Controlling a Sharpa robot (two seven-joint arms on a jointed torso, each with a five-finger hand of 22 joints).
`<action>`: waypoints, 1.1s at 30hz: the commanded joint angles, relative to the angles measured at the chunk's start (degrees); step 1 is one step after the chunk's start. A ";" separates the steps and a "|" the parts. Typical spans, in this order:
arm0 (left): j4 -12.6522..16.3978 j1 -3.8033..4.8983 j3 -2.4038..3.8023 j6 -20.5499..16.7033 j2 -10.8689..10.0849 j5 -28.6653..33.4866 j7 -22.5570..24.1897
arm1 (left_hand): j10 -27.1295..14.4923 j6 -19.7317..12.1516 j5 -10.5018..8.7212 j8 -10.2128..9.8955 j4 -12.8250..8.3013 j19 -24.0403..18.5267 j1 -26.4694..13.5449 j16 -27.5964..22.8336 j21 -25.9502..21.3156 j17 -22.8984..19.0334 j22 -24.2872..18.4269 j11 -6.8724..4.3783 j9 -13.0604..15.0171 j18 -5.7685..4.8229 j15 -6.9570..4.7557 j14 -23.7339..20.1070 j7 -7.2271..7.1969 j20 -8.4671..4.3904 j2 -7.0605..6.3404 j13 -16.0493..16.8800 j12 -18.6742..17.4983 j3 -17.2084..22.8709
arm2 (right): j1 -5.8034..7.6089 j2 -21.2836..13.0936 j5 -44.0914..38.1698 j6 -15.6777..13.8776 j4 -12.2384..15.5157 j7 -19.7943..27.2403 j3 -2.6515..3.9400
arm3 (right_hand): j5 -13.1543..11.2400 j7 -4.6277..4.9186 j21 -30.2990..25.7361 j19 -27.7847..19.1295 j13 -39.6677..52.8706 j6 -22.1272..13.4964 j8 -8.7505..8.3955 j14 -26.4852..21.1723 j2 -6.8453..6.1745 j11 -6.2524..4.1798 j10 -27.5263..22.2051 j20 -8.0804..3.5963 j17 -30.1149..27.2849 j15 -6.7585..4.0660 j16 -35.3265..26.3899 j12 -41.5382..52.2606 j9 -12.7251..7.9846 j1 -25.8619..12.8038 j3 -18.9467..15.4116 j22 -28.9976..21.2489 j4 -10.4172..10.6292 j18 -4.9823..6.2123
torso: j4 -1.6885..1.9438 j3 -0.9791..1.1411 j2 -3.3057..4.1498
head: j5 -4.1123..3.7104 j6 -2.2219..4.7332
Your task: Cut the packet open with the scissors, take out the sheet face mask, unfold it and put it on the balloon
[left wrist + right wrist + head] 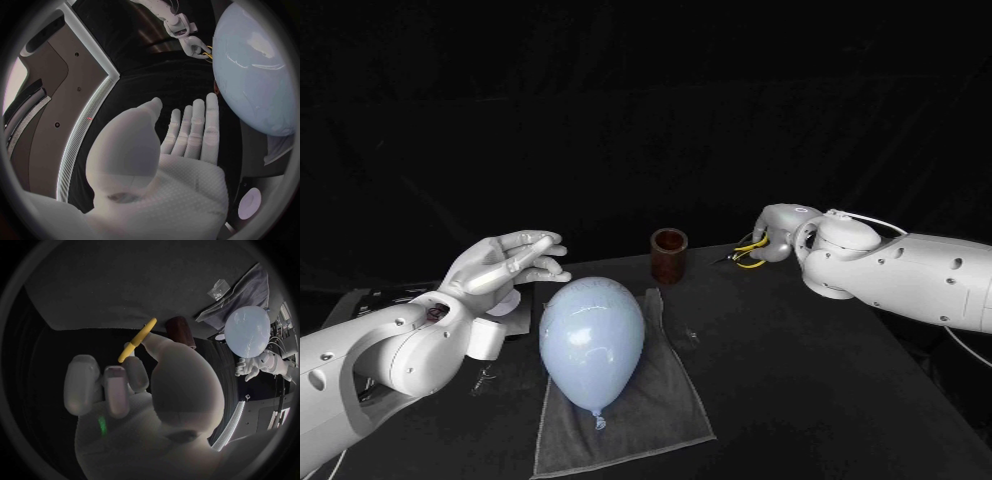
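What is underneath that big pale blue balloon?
A grey cloth, spread flat on the black table, lies under the balloon. The patch directly beneath it is covered, so unseen.

One balloon (pixel 593 340), one towel (pixel 661 412), one cup (pixel 669 255), one scissors (pixel 750 254).

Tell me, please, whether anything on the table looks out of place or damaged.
Nothing stands out. The balloon lies whole on the grey towel, the brown cup stands upright behind it, the right hand holds the yellow-handled scissors beside the cup, and the left hand hovers empty next to the balloon.
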 commanded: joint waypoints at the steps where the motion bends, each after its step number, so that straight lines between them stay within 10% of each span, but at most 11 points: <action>1: -0.01 0.14 0.04 0.90 0.18 -0.30 0.45 | 0.38 0.34 -0.02 -0.35 -0.31 -0.13 0.49 -0.18 0.35 0.03 -0.06 -0.17 -0.06 0.65 0.12 -0.41 4.56 0.09 0.00 -0.04 -0.40 0.12 | 0.89 -0.12 -1.26 1.45 0.53 -0.97 0.06 | 0.38 -0.94 0.24 0.35 0.05 5.07 4.12 4.50 0.52 -0.07 0.07 -0.05 8.36 -0.26 0.28 -0.25 2.47 -0.07 0.04 0.13 0.46 -0.46 | -0.05 -0.06 -0.06 | 0.02 0.05; 33: -1.17 0.13 0.02 0.94 1.45 -0.46 0.47 | 0.38 0.34 -0.02 -0.35 -0.31 -0.13 0.49 -0.18 0.35 0.03 -0.06 -0.17 -0.06 0.65 0.12 -0.41 4.56 0.09 0.00 -0.04 -0.40 0.12 | 9.93 1.32 -1.45 6.25 3.86 -1.53 0.05 | 0.38 -1.03 0.98 0.64 0.01 5.02 4.17 4.51 0.68 -0.15 0.04 -0.09 8.47 -0.30 0.32 -0.36 2.46 0.03 0.22 0.95 0.50 -0.65 | -0.08 -0.08 -0.15 | -0.27 1.56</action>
